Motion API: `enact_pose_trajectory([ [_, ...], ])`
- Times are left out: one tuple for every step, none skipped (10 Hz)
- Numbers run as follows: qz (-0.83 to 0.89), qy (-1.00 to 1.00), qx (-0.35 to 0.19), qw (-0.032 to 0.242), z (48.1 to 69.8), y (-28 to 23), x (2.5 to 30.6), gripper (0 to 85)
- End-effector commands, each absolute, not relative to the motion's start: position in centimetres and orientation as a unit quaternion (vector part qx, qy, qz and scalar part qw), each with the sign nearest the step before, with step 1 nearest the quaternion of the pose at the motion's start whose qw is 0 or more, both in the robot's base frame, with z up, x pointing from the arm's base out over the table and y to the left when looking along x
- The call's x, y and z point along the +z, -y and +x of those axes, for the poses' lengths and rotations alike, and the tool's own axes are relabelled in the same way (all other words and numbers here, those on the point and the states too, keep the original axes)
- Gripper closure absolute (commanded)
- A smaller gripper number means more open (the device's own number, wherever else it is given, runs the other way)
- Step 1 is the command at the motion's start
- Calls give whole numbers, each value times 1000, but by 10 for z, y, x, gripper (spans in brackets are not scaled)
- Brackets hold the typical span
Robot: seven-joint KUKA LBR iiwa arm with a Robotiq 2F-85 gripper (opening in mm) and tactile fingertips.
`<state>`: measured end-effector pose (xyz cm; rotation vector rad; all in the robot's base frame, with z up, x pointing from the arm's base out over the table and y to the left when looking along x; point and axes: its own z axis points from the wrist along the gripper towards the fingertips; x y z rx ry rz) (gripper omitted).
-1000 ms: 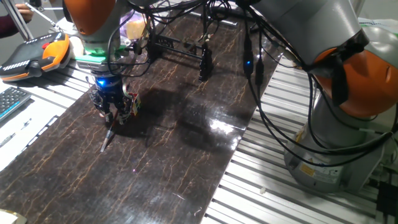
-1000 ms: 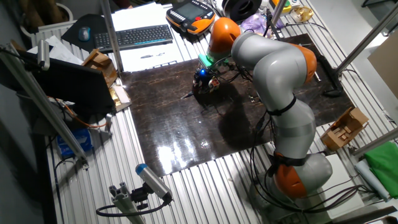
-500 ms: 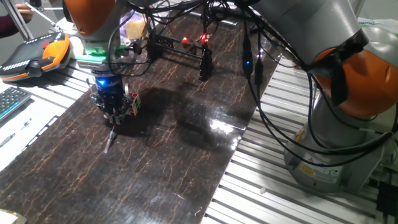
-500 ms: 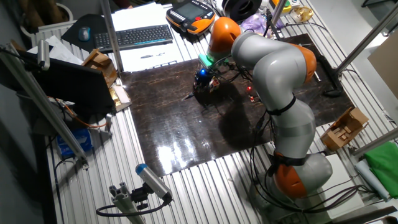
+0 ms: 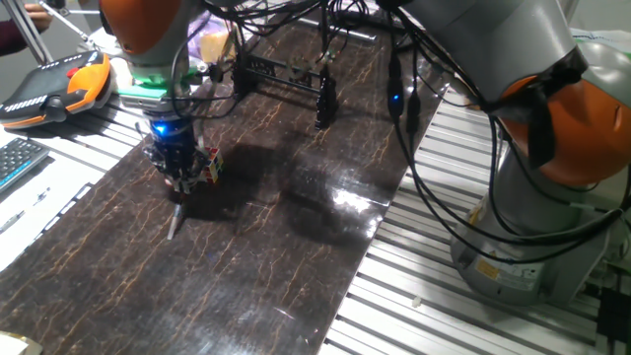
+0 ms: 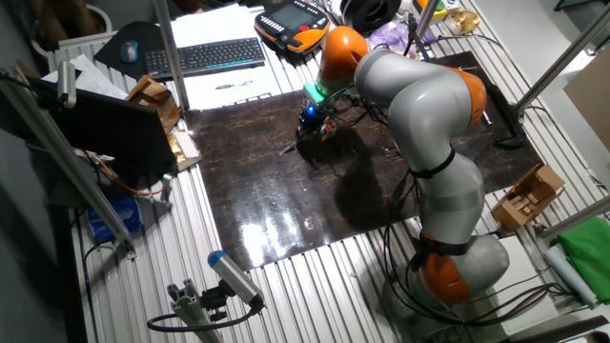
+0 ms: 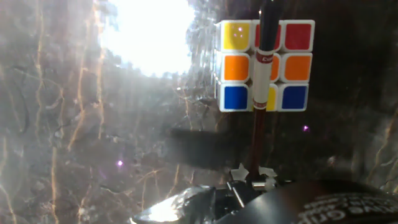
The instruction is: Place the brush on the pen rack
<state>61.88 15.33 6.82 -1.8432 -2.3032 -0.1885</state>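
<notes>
On the left of the dark marble-patterned table top [image 5: 286,247], the gripper [image 5: 177,183] hangs low with its fingers pinched on the upper end of the brush [image 5: 175,221], which slants down with its pale tip at the surface. The multicoloured puzzle cube [image 5: 210,165] sits just beside the gripper; in the hand view the brush [image 7: 260,87] crosses in front of the cube [image 7: 264,65]. Further right, at the table's far end, stands the black pen rack [image 5: 286,81], well apart from the brush.

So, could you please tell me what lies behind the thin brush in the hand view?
Behind the thin dark-and-white brush sits the multicoloured puzzle cube on the dark marbled table. The shaft covers most of the cube face's middle column, so those squares cannot be read fully.
</notes>
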Motion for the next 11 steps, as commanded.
enact_pose_trajectory([
  [-619,779,-56,81,618,-152,74,843],
  [-619,781,-46,65,616,-149,82,843],
  [-619,782,-43,58,615,-147,89,843],
  [-620,782,-44,54,614,-143,96,843],
  [-618,783,-44,53,614,-137,104,843],
  [-614,787,-41,48,612,-132,113,843],
  [-610,791,-36,40,609,-127,120,843],
  [-606,794,-31,33,607,-123,127,843],
  [-602,797,-26,29,604,-117,134,843],
  [-599,800,-20,22,603,-110,140,843],
  [-598,801,-14,14,600,-105,145,843],
])
